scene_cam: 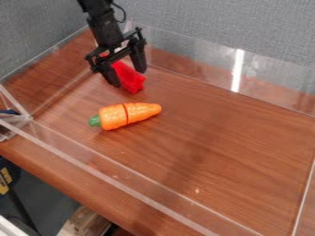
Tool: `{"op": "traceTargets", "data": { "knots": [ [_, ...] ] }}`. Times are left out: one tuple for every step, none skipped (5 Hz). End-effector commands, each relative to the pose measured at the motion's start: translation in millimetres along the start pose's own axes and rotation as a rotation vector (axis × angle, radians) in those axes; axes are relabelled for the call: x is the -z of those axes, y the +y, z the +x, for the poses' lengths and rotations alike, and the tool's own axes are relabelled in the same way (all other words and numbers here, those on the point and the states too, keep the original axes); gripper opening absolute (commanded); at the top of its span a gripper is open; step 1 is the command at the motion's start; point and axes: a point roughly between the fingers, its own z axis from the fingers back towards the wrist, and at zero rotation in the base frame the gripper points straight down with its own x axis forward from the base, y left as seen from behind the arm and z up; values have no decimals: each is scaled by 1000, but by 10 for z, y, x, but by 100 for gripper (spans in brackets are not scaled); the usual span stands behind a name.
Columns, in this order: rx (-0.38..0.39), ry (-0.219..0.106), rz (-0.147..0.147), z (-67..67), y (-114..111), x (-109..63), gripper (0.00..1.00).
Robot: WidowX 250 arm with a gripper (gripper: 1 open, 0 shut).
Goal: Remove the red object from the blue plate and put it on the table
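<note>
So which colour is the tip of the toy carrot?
Green. The tip of the orange toy carrot shows at its left end in the camera view.

Open bench [222,138] across the middle and right, low clear acrylic walls [147,189] hemming every side, orange toy carrot [125,114] lying left of centre, end effector [120,63] straddling the red object [128,79] near the far wall, approach from above unobstructed

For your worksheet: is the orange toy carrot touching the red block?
Apart. The camera view shows bare wood between the toy carrot and the red block, which lies under the claw.
</note>
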Motion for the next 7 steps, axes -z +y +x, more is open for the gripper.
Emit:
{"op": "traceTargets", "data": {
  "knots": [
    [101,-78,-51,-214,-166,-377,0],
    [131,-73,-41,-105,-99,-361,0],
    [160,-68,-32,11,-33,-338,0],
    [132,-78,-37,-77,-47,-339,0],
    [103,-89,-41,-164,-67,-335,0],
    [77,-100,-45,-220,-159,-283,0],
    [52,-107,-50,-283,-250,-261,0]
  ]
}}
